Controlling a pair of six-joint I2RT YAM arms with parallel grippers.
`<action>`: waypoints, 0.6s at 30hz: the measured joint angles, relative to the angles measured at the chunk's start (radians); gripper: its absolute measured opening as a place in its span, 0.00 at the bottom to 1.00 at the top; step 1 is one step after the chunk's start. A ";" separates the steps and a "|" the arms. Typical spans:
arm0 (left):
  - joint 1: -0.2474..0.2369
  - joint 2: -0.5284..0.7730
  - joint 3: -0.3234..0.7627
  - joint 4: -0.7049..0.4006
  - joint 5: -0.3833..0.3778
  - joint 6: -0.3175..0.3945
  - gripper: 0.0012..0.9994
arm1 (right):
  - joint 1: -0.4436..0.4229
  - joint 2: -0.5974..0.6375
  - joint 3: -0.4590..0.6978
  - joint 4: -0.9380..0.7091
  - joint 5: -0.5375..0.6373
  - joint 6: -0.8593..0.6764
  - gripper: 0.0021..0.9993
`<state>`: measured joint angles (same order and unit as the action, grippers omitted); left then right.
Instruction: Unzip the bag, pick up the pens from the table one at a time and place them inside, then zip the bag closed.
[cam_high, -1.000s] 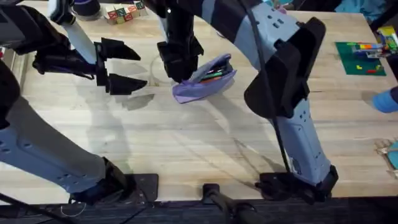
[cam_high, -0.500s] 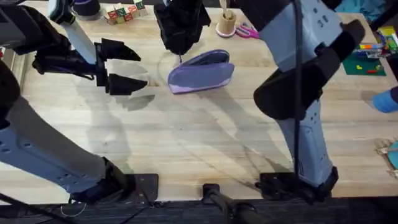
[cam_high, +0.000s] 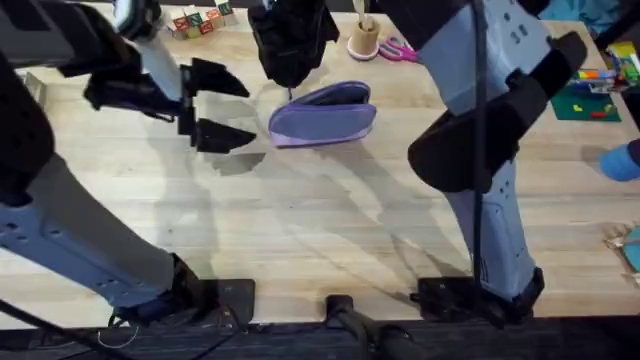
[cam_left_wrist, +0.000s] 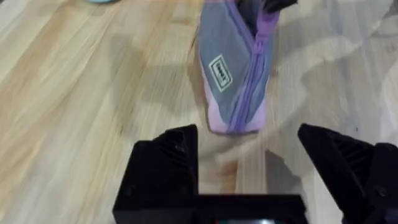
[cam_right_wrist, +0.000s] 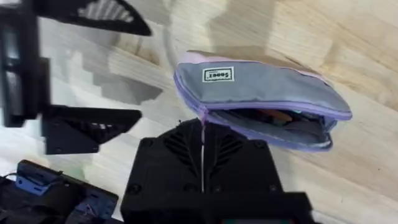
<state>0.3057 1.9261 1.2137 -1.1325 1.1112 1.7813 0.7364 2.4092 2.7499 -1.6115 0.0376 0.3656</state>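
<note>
Right now the lavender pencil pouch lies on the pale plank table at about twelve o'clock from the arms' bases in the overhead view, its long axis running roughly three to nine o'clock. In the right wrist view the zipper is part open at one end, and something orange shows inside the gap; no pens can be seen lying loose on the wood, so I judge the closing of the zipper to be the step in hand.

The right gripper hovers over the pouch's nine o'clock end, fingers pressed together with a thin pull line running between them; whether they truly clamp the zipper tab I cannot tell, though it looks likely. The left gripper stands just beside that same end, at nine o'clock from the pouch, jaws wide apart and empty, with the pouch end lined up between them in the left wrist view.

So the right arm is the nearer to the zipper. Pulling along the long axis would probably drag the soft pouch unless the left claw pins the near end first.
</note>
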 joint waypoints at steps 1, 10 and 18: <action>-0.017 0.000 0.000 0.014 0.000 0.000 1.00 | 0.000 0.000 0.000 0.000 0.000 0.000 0.03; -0.116 0.000 0.000 0.165 0.013 -0.083 1.00 | 0.000 0.000 0.000 0.000 0.000 0.000 0.03; -0.199 0.000 0.000 0.222 0.023 -0.141 0.92 | 0.000 0.000 0.000 0.000 0.000 0.000 0.03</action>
<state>0.1067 1.9259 1.2137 -0.9106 1.1343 1.6403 0.7364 2.4092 2.7499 -1.6114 0.0376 0.3656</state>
